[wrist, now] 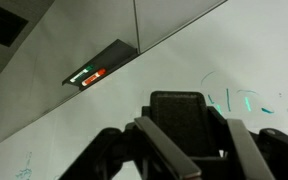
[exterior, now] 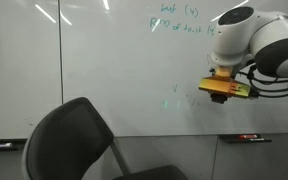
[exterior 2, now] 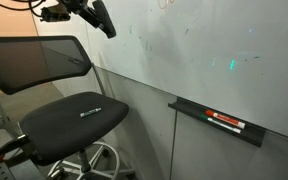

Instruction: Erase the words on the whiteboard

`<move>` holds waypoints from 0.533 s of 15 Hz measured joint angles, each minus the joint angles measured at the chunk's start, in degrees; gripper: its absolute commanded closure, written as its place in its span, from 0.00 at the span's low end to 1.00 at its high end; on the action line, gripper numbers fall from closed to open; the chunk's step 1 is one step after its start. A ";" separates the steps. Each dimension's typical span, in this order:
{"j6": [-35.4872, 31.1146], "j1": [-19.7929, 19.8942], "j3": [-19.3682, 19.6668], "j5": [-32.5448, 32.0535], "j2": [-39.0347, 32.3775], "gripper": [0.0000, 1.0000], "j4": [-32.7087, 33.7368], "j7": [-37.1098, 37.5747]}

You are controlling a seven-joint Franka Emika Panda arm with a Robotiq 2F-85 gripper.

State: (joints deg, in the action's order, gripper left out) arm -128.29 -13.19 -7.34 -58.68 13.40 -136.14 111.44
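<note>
The whiteboard (exterior: 104, 70) carries green handwriting (exterior: 179, 20) at its upper right and a few faint green marks (exterior: 177, 98) lower down. My gripper (exterior: 220, 84) is shut on an eraser (exterior: 222, 91), which looks dark here and is held in the air in front of the board, below the writing. In the wrist view the eraser (wrist: 179, 115) is a dark block between my fingers (wrist: 189, 160), with green strokes (wrist: 239, 100) just beside it. In an exterior view my gripper (exterior 2: 96, 15) is at the top left, and faint green marks (exterior 2: 234, 62) show on the board.
A black office chair (exterior: 74, 140) (exterior 2: 59, 100) stands in front of the board. A marker tray (exterior 2: 219, 122) with a red and a green marker hangs under the board, and it also shows in the wrist view (wrist: 94, 72). More green scribble (wrist: 24, 165) is farther along the board.
</note>
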 measured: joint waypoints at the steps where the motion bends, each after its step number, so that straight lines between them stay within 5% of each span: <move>1: 0.58 -0.06 -1.69 0.00 1.68 0.69 -1.03 0.01; 8: 4.02 -4.57 -12.72 1.21 4.98 0.69 -1.98 -3.21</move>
State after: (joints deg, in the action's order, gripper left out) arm -124.27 -17.76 -20.06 -57.47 18.37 -138.11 108.23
